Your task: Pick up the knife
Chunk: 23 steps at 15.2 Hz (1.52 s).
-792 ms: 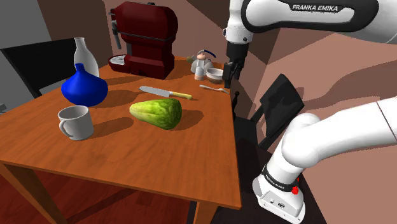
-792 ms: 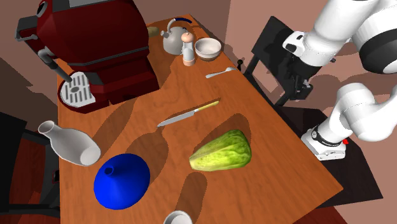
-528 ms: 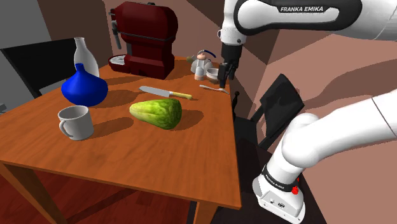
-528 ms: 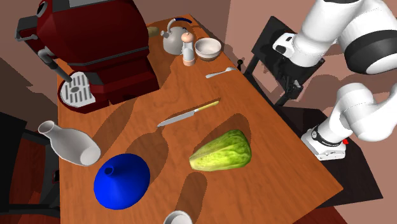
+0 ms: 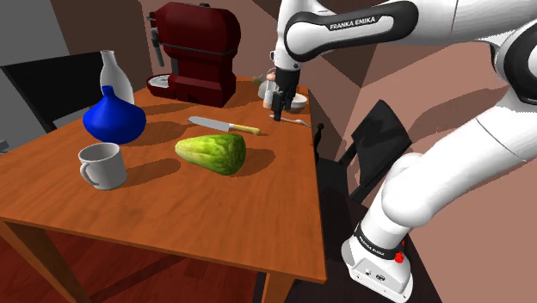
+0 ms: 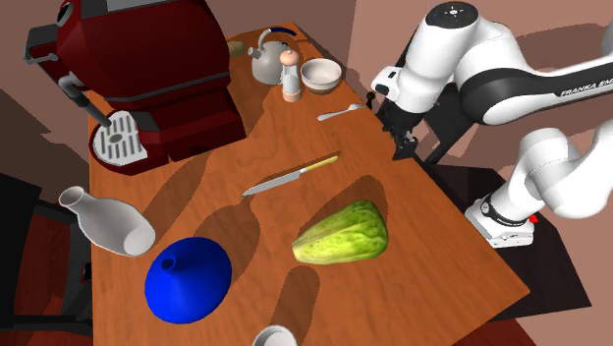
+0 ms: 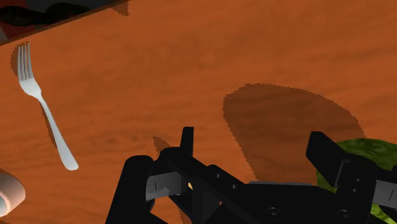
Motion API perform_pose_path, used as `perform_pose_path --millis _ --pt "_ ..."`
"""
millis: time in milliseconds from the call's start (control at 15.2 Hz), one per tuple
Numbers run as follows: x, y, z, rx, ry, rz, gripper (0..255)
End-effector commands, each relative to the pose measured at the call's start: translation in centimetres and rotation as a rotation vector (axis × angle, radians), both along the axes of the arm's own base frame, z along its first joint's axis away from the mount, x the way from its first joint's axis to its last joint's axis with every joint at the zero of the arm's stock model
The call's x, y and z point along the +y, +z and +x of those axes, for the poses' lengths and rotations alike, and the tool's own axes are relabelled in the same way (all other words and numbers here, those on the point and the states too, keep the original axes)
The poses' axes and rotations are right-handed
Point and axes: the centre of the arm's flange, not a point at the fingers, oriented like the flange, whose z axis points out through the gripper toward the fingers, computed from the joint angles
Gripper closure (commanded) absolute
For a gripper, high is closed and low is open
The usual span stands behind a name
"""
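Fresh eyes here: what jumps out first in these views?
The dark red coffee machine at the far corner of the table hits first, then the blue vase at the shoulder view's left. Mid-table lies a green gourd, the yellow-handled knife just beyond, the open claw near the fork.

Wooden tabletop [image 5: 198, 215].
- Red coffee machine [image 5: 196, 52]: far edge.
- Kettle [image 6: 267, 57], shaker [image 6: 291, 77], bowl [image 6: 321, 74]: grouped at a far corner.
- Fork [image 7: 41, 105]: near the bowl.
- Blue vase [image 5: 114, 118], white bottle [image 5: 112, 73]: edge at the shoulder view's left.
- White mug [image 5: 102, 165]: near the vase.
- Green squash [image 5: 212, 152]: middle.
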Motion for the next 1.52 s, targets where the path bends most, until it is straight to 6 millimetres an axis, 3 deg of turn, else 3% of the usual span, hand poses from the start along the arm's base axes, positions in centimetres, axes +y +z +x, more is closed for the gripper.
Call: perform_pose_path --millis 0,660,1320,1452 --pt "-0.3 -0.9 2.4 -0.009 0.03 0.008 0" --pt "-0.2 -5.9 13.8 -0.047 0.172 0.052 0" --pt "1.8 -10.4 25.3 -0.085 0.314 0.096 0" --pt "1.8 -11.0 25.5 -0.085 0.315 0.097 0"
